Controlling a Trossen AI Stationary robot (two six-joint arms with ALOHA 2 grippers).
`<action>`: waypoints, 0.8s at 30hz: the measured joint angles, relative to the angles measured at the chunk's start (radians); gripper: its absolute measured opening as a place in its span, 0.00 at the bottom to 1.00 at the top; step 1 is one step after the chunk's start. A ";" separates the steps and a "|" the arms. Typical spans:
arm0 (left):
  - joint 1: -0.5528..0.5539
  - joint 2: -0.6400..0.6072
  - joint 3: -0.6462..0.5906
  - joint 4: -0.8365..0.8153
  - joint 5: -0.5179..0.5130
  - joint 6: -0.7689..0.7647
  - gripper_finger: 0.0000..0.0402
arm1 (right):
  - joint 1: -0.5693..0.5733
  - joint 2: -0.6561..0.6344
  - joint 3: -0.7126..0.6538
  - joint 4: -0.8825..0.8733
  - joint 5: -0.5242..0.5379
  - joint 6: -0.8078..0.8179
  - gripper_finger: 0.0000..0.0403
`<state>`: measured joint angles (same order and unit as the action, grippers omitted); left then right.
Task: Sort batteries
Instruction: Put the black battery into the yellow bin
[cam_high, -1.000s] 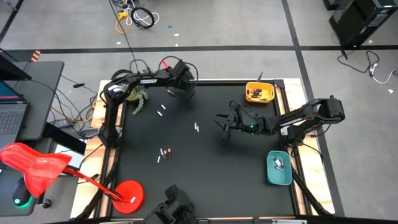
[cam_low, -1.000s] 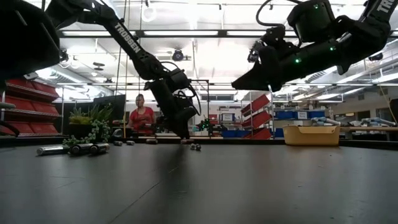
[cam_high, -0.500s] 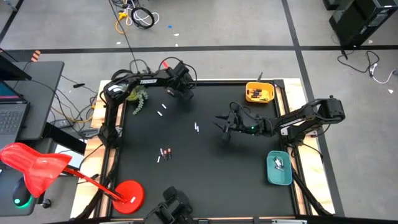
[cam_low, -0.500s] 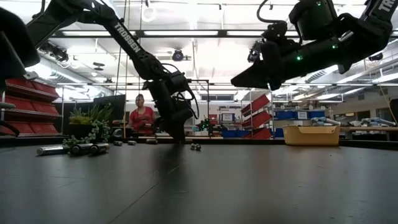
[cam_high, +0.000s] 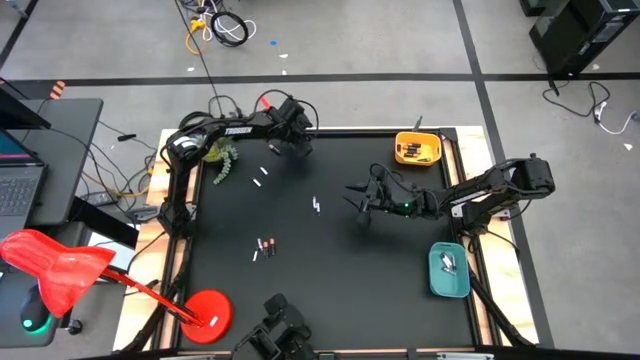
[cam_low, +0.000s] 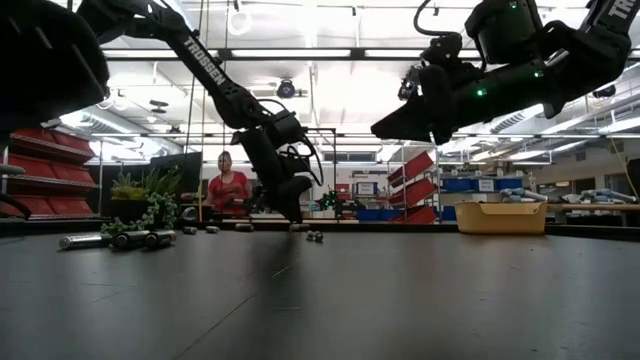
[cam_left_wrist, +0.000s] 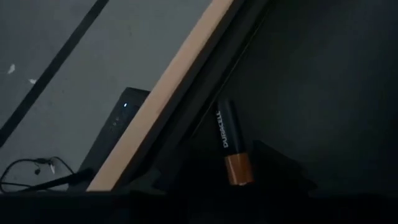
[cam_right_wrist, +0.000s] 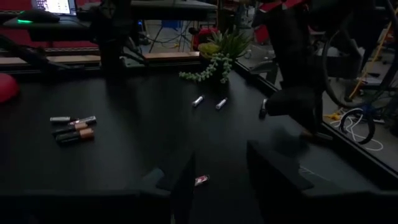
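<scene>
My left gripper (cam_high: 287, 147) is low over the table's far edge, open. In the left wrist view its fingers (cam_left_wrist: 281, 167) stand on either side of a black-and-copper battery (cam_left_wrist: 231, 147) that lies flat on the mat beside the wooden rim; no touch shows. My right gripper (cam_high: 359, 207) hovers open above mid-table, well off the mat in the low view (cam_low: 386, 130). A small battery (cam_right_wrist: 201, 180) lies on the mat below and ahead of its fingers. More batteries lie loose at mid-table (cam_high: 316, 205), near the left (cam_high: 265, 246) and further back (cam_high: 262, 176).
A yellow tray (cam_high: 417, 149) with batteries sits at the far right corner and a teal tray (cam_high: 448, 271) at the near right edge. A green plant (cam_high: 222, 157) stands at the far left. A person (cam_low: 229, 186) stands beyond the table. Bare black mat lies near.
My left gripper has shifted slightly toward the table's left and then back along the far edge, staying low. My right gripper has kept still.
</scene>
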<state>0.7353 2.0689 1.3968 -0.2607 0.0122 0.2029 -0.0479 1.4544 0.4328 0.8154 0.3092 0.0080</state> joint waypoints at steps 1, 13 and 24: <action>0.000 0.000 0.000 -0.004 0.000 0.001 0.40 | 0.000 0.000 0.000 0.001 0.000 0.000 0.38; -0.011 0.041 0.006 -0.035 -0.011 0.034 0.40 | 0.000 0.000 0.000 0.021 0.000 -0.003 0.38; -0.017 0.047 0.015 -0.027 -0.011 0.028 0.29 | 0.000 0.000 0.000 0.022 0.000 -0.009 0.38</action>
<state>0.7180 2.1155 1.4117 -0.2878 0.0016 0.2306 -0.0475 1.4544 0.4328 0.8378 0.3092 -0.0006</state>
